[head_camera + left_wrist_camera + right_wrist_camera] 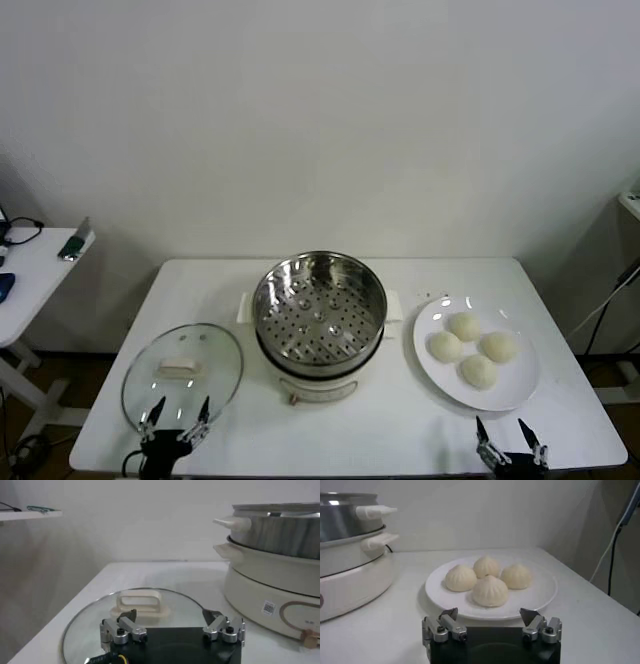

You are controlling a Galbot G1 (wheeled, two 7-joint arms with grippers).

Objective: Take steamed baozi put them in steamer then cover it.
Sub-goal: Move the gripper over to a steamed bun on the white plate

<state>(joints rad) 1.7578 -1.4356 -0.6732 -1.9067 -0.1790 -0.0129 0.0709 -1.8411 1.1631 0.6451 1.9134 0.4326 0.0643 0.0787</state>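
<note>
- Four steamed baozi point(471, 350) sit bunched on a white plate point(520, 392), straight ahead of my right end effector point(510, 440) and near it; nearest bun is the front one, dead ahead in the right wrist view point(490, 591).
- Buns are round, so no long axis to line up with; any approach angle should do.
- Right end effector point(490, 615): jaws fully spread, holding nothing, touching nothing, low at the near edge of the bench point(400, 430). It's clearly the nearer arm for the buns.
- Steamer point(319, 305) is empty, uncovered, on its white cooker base point(315, 385); it lies ahead and off to the left of my right end effector, between the two arms.
- Cover point(182, 372) lies flat on the bench, handle point(140, 603) up, just ahead of my left end effector point(176, 418); the handle's long axis runs across my jaws' view.
- Left end effector point(170, 617): also wide open, empty, hanging over the near rim of the cover, no contact that I can see.
- My guess: right arm goes first, forward and down onto the front bun; cover waits till last.
</note>
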